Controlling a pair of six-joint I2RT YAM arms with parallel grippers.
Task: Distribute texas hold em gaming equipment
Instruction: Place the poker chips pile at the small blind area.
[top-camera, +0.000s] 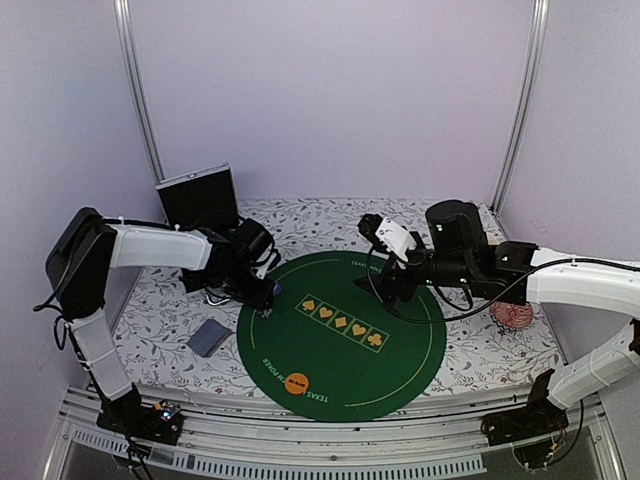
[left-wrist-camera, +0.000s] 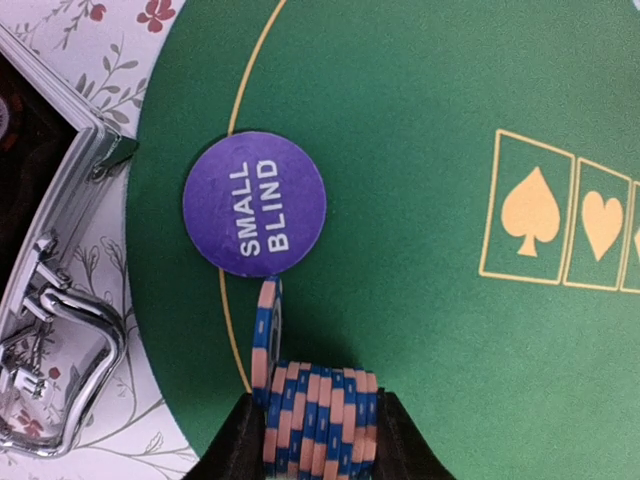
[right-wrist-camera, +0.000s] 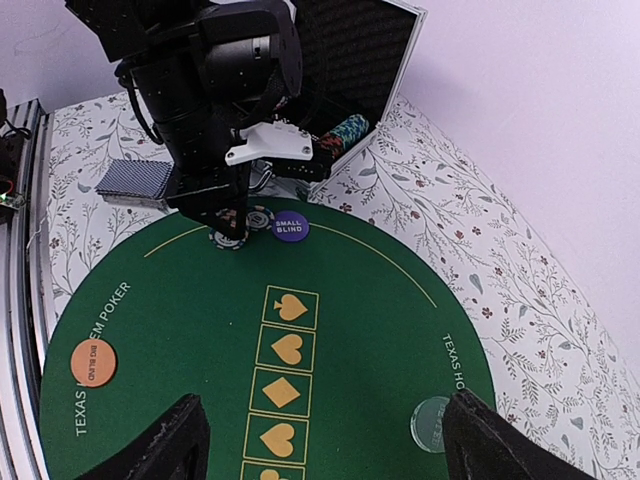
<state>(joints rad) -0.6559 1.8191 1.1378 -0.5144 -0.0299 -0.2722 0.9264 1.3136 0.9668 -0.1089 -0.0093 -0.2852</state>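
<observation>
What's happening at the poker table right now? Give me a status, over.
Left gripper shut on blue-and-peach chip stack at mat edge. Right gripper open, empty, above mat. Purple SMALL BLIND disc right beside stack.

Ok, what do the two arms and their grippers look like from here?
The left arm and right arm have white link shells, black joints and thin black cables. A white camera block sits on the right wrist. The left gripper and right gripper have black fingers.
</observation>
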